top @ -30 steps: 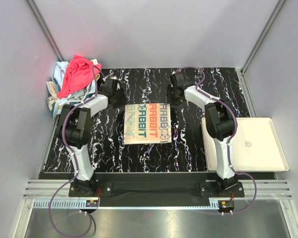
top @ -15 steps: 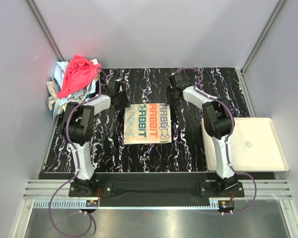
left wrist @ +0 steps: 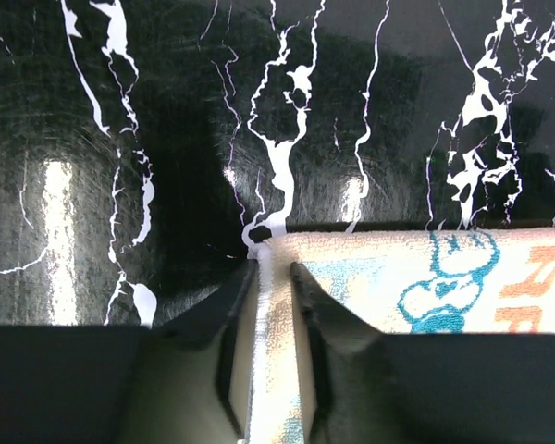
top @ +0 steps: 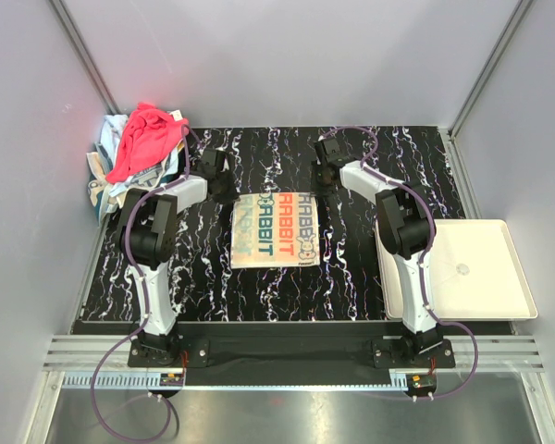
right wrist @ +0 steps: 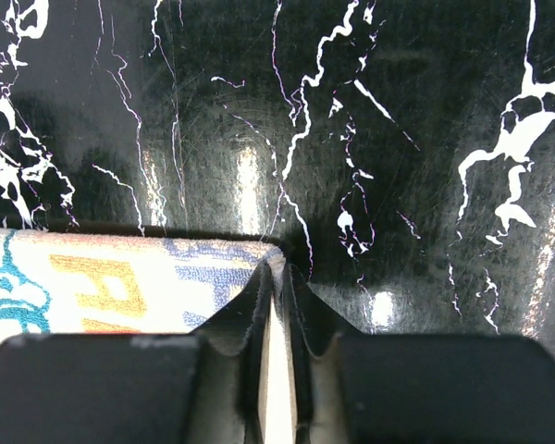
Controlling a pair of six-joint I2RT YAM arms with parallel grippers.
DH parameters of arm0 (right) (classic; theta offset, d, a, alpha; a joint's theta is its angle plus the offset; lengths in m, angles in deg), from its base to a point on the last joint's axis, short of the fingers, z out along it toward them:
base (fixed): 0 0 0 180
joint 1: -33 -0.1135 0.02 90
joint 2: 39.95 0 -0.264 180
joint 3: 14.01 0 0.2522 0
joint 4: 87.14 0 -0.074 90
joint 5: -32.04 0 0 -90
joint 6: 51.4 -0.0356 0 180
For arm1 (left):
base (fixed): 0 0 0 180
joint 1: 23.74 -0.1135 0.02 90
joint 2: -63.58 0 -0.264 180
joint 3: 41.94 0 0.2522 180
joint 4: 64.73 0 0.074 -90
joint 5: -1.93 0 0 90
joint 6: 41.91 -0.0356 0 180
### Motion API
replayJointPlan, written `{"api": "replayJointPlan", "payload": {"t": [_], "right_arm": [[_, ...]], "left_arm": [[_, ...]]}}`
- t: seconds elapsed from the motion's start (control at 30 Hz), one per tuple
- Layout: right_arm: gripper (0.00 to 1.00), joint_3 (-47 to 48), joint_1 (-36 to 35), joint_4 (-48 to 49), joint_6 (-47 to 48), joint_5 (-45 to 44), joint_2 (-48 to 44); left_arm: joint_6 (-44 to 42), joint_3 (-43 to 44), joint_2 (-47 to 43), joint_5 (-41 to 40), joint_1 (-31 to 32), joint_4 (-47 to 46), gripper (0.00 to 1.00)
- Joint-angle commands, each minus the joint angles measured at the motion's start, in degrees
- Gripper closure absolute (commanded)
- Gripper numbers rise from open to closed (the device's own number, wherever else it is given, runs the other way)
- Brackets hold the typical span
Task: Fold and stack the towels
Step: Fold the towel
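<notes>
A cream towel with coloured block letters (top: pixel 276 229) lies flat in the middle of the black marbled table. My left gripper (top: pixel 231 191) is at its far left corner; in the left wrist view (left wrist: pixel 273 268) the jaws are closed on the towel's edge (left wrist: pixel 425 287). My right gripper (top: pixel 317 191) is at the far right corner; in the right wrist view (right wrist: pixel 282 270) the jaws pinch the towel's corner (right wrist: pixel 120 282). A pink-red towel (top: pixel 146 137) lies on top of a heap of other towels (top: pixel 106 171) at the far left.
A flat cream tray (top: pixel 467 268) sits at the right edge of the table. Grey walls close in the left, back and right sides. The towel heap hangs partly over the table's far left corner.
My left gripper has moved only slightly, staying by the lettered towel's far left corner. My right gripper has barely shifted. The towel lies as before.
</notes>
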Motion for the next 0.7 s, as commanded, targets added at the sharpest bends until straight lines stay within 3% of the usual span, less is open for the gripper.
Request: {"api": "replayJointPlan", "payload": {"t": [0.0,0.4,0.67], "right_arm": [[0.87,2.29,0.33,-0.30,1.06,-1.33,0.92],[0.93,-0.16,1.03,5.05,1.67,-2.29,-3.65],[0.94,-6.57,1.12,12.79,1.06,-1.85,-11.47]], "left_arm": [[-0.68,1.61,0.02,-0.97,0.32,-2.07,0.80],[-0.24,0.99,-4.46,-5.72,0.15,-9.62,0.99],[1.08,-4.53,-11.41,-5.99,0.15,-15.07,1.00]]}}
